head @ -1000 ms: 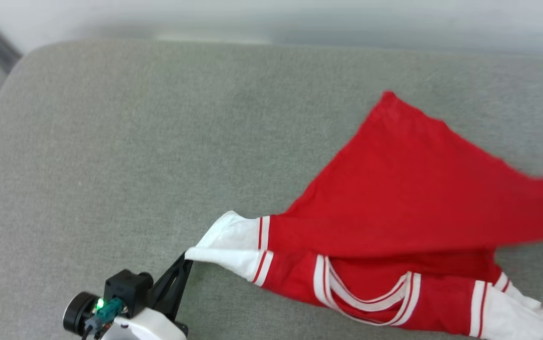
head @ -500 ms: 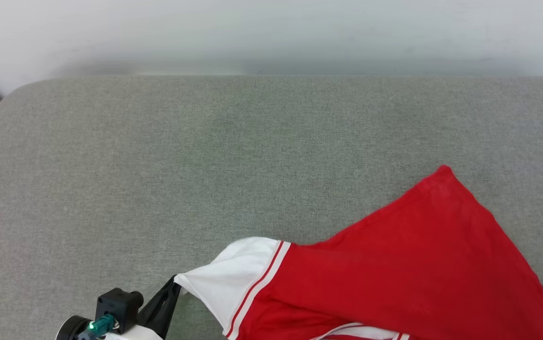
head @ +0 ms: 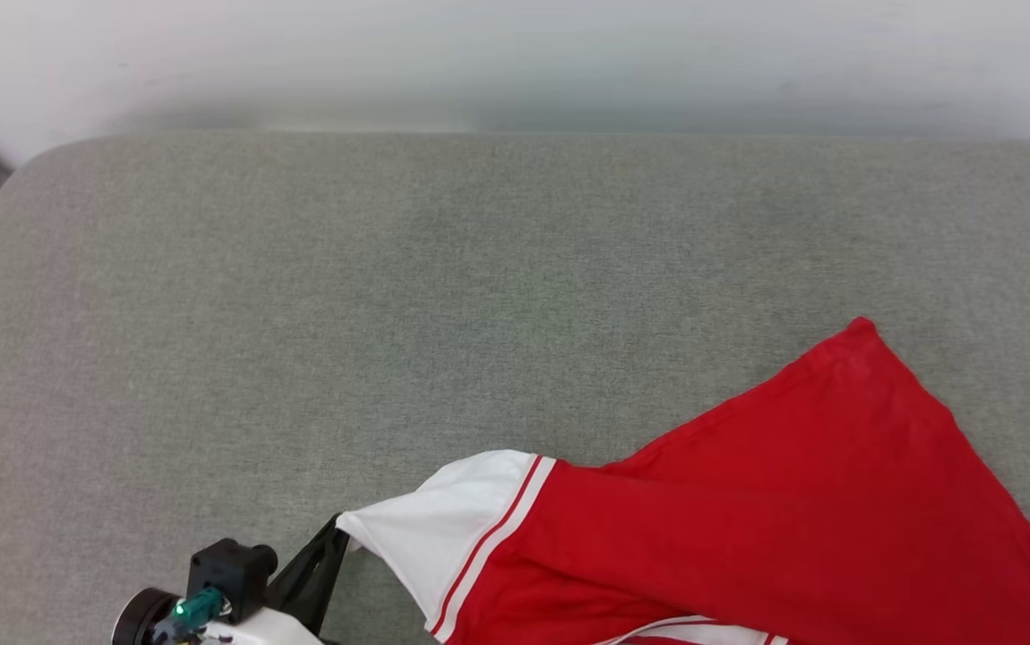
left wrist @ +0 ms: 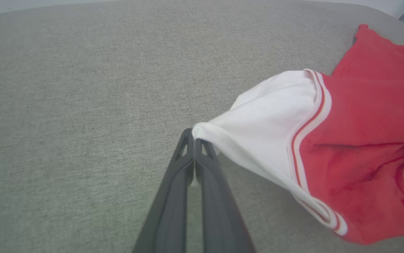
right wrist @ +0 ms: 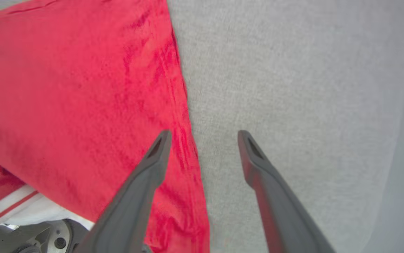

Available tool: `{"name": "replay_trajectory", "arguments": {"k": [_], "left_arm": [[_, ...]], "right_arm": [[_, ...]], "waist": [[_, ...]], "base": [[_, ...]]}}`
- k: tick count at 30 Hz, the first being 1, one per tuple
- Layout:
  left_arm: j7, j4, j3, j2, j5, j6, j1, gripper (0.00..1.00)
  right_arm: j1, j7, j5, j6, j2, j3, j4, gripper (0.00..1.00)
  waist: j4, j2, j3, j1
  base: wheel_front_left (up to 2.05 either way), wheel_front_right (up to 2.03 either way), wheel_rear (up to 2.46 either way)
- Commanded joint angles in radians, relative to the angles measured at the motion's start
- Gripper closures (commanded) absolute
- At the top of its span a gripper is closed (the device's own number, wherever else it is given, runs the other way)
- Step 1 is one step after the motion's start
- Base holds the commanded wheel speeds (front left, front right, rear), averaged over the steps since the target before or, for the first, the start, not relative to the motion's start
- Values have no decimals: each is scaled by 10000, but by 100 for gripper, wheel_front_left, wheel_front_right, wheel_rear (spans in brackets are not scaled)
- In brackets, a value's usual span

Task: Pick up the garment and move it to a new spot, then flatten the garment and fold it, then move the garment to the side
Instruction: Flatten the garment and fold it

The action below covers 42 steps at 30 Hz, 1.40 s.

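Garment (head: 748,520) lies red side up on the near right part of the grey cushion (head: 300,313), running off the bottom edge of the head view, skewed rather than square, with one hem corner (head: 860,327) pointing away from the robot. White sleeve (left wrist: 265,123) is drawn out to a point toward the left gripper (left wrist: 192,135), whose fingers are clamped together on just the very edge of the sleeve cuff. Thin bite, so the main risk is that the cuff slips out if the arm pulls sideways or lifts fast, dropping the sleeve back in a heap. Right gripper (right wrist: 204,135) is spread wide and holds nothing; one finger sits over the red side edge, the other over bare cushion. If it closes from here it may catch only one layer or miss the edge, and then flattening pulls the shirt crooked. With one-sided tension from the left arm alone, the body likely drags and bunches, and a fold already shows under the sleeve in the left wrist view. Cushion fabric looks grippy, so sliding the cloth could roll the hem under. Near part of the shirt is out of frame, so wrinkles there can't be judged.
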Motion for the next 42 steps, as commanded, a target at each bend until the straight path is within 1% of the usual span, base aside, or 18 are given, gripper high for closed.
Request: {"name": "replay_trajectory", "arguments": {"k": [1, 5, 9, 12, 16, 20, 24, 27, 29, 31, 34, 35, 36, 37, 40, 42], "left_arm": [[-68, 17, 35, -43, 77, -55, -187, 100], [-60, 85, 18, -174, 240, -208, -492, 100], [-59, 88, 7, -339, 451, -368, -849, 100], [-60, 95, 6, -447, 648, -489, -1123, 100], [-51, 40, 59, -679, 884, -579, -1444, 100], [-51, -10, 133, -842, 1086, -654, -1702, 100], [-51, -50, 257, -970, 1277, -743, -1944, 100], [-51, -8, 361, -1055, 1384, -814, -2037, 100], [-52, 31, 396, -1134, 1447, -848, -2060, 100], [-52, 76, 431, -1198, 1494, -903, -2066, 100], [-52, 121, 477, -1235, 1507, -920, -2032, 100], [-52, 148, 507, -1241, 1519, -935, -1994, 100], [-52, 177, 528, -1242, 1525, -939, -1946, 100], [-52, 201, 548, -1243, 1537, -956, -1893, 100], [-52, 234, 620, -1246, 1614, -990, -1784, 100], [-52, 223, 694, -1224, 1676, -979, -1729, 100]], "right_arm": [[-366, 147, -125, -3, -121, -63, -229, 0], [-1815, 1165, -408, -3, -476, 329, -973, 0], [-3555, 2479, -733, -5, -545, 1294, -1091, 0], [-4863, 3379, -963, -3, -199, 2143, -738, 0], [-6239, 4044, -1308, -5, 391, 3098, 176, 0], [-7175, 4187, -1569, -5, 843, 3820, 1039, 0], [-7648, 3861, -1632, -5, 1255, 4300, 1905, 0], [-7616, 3589, -1621, -2, 1443, 4857, 2391, 0], [-7325, 3439, -1469, 0, 1608, 5306, 2715, 0], [-7011, 3408, -1292, 24, 1638, 5765, 2920, 0], [-6942, 3296, -1124, 48, 1651, 5988, 3036, 0], [-6988, 3182, -1069, 55, 1637, 6036, 3056, 24], [-7085, 3017, -1049, 55, 1621, 6021, 3068, 89], [-7201, 2915, -1020, 54, 1593, 6036, 3095, 100], [-7635, 2431, -989, 8, 1460, 6011, 3094, 100], [-7865, 2028, -871, 6, 1488, 5952, 3058, 100]], "waist": [[114, -1, 119, 1], [358, -1, 424, 1], [646, -1, 855, 1], [870, -1, 1213, 1], [1113, -1, 1718, 1], [1299, -1, 2232, 1], [1415, -1, 2666, 1], [1435, -1, 2833, 1], [1449, -1, 2870, 1], [1453, -1, 2881, 1], [1421, -1, 2847, 1], [1397, -1, 2810, 1], [1369, -1, 2758, 1], [1340, -1, 2687, 1], [1226, -1, 2387, 1], [1122, -1, 2088, 1]], "base": [[0, 0, 0], [0, 0, 0], [0, 0, 0], [0, 0, 0], [0, 0, 0], [0, 0, 0], [0, 0, 0], [0, 0, 0], [0, 0, 0], [0, 0, 0], [0, 0, 0], [0, 0, 0], [0, 0, 0], [0, 0, 0], [0, 0, 0], [0, 0, 0]]}}
